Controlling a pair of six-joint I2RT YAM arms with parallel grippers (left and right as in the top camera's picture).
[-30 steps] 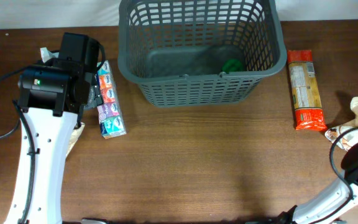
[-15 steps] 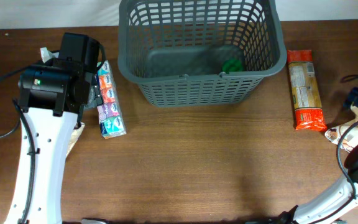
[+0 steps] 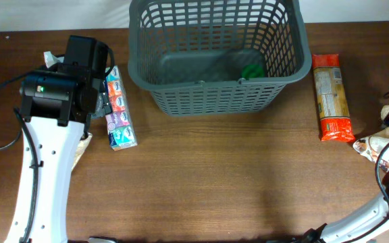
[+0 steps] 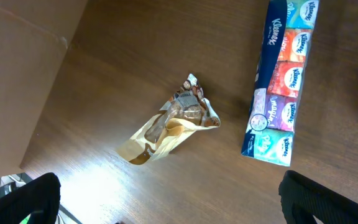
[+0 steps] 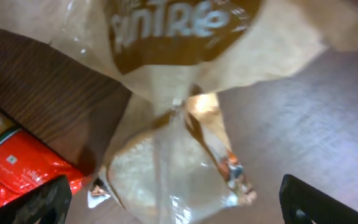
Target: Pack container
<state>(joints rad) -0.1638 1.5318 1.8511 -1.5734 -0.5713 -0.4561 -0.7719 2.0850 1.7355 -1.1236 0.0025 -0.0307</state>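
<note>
- Dark brown wooden worktop (image 3: 215, 182) carries everything, and a pale wall runs along its far edge.
- The container (image 3: 215, 101) stands upright at the far middle of the worktop with its mouth upward. It is a dark grey basket with slotted sides and a thick rim.
- Inside it lies one small green object (image 3: 252, 70), on the bottom near the right front corner. What it is I cannot tell. The grey solid bottom shows around it.
- Left of the container, apart from it, lies a long pack of paper tissues (image 3: 119, 111), flat on the worktop, with small colourful packets in a row.
- Right of the container lies a long orange and red packet (image 3: 331, 96), flat and just beside the rim. Whether it touches the rim I cannot tell.
- The left end effector (image 4: 173, 202) hangs above the worktop to the left of the tissue pack. Its two fingers stand wide apart and released, with nothing between them.
- Under it lies a crumpled wrapper (image 4: 169, 127), partly clear and partly brown, near the tissue pack but not touching it. Its content I cannot make out.
- The right end effector (image 5: 179, 205) is at the right edge of the worktop, also spread wide and released, gripping nothing.
- Just below it lies a clear plastic bag (image 5: 166, 168) with brown print and white letters. Something pale is inside, perhaps bread. The red end of the long packet lies near this bag.
</note>
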